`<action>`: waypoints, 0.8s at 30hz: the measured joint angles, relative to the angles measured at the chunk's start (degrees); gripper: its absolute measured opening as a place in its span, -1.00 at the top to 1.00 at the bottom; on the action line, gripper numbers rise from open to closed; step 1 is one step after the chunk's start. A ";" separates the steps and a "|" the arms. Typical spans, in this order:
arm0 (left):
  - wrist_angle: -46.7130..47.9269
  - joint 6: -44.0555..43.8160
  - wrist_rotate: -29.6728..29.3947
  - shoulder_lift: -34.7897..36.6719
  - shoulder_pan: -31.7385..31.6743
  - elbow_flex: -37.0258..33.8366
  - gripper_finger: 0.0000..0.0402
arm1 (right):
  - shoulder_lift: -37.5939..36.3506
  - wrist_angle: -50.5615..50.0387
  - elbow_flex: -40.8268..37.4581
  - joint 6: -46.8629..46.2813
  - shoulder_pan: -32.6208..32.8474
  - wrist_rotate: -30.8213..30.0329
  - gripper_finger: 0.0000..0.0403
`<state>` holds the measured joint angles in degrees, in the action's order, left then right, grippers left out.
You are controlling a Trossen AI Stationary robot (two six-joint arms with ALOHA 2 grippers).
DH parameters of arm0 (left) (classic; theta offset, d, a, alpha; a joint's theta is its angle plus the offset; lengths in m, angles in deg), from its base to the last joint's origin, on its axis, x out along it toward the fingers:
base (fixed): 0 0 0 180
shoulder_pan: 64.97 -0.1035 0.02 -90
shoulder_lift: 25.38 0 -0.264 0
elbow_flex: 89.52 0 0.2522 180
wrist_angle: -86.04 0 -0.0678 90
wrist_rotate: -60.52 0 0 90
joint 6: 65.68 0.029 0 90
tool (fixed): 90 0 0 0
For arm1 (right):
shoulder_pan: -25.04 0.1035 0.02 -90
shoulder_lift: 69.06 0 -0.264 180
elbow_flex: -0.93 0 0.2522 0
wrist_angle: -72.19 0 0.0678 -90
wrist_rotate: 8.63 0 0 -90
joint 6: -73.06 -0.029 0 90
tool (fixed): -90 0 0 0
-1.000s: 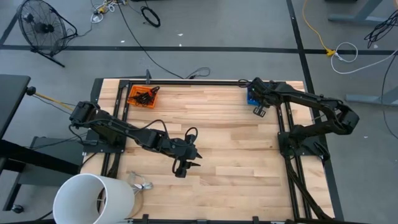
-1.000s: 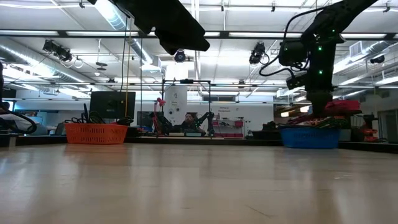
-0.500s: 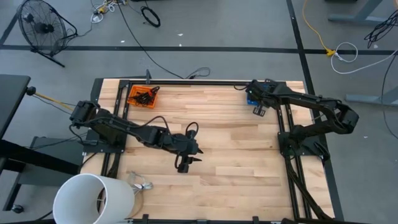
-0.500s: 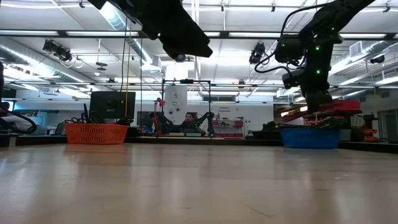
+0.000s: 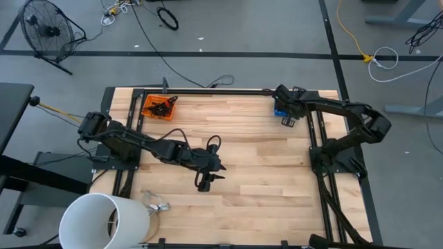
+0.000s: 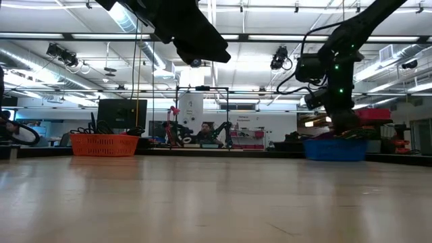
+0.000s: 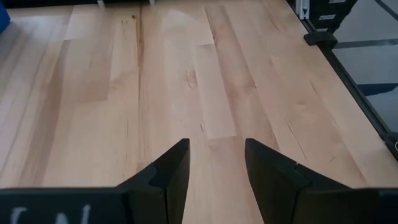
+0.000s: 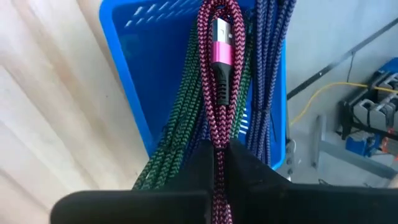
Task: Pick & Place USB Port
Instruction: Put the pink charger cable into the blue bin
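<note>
Wooden table (image 5: pixel 235 131): right gripper (image 8: pixel 219 152) pinches pink USB cable (image 8: pixel 219 74) over blue bin (image 8: pixel 134 74), probably about to release it; left gripper (image 7: pixel 214 168) waits open

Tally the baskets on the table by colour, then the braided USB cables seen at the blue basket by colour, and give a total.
Orange basket: 1
Blue basket: 1
Pink cable, pinched in the right gripper: 1
Green cable: 1
Blue cable: 1
Total: 5

Left arm stretched toward frame centre, left gripper (image 5: pixel 205 184) fingers spread, empty, right arm reaching upper right, right gripper (image 8: pixel 219 155) pinched shut
</note>
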<state>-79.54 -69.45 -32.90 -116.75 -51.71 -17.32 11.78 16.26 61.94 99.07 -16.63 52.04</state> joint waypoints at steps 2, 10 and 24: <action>0.00 0.29 0.02 0.00 -0.27 0.00 0.21 | 0.42 1.14 0.00 0.89 -0.64 0.89 0.95; 0.00 0.59 0.02 0.00 -1.26 0.00 0.21 | 1.24 0.97 0.00 1.38 -2.20 1.35 0.75; 0.00 0.57 0.00 0.00 -1.97 0.00 0.21 | 1.26 4.51 0.00 -0.05 -2.18 -2.46 -0.13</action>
<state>-79.54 -68.88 -32.90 -116.75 -53.68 -17.32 13.04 20.78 61.94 99.02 -18.82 49.58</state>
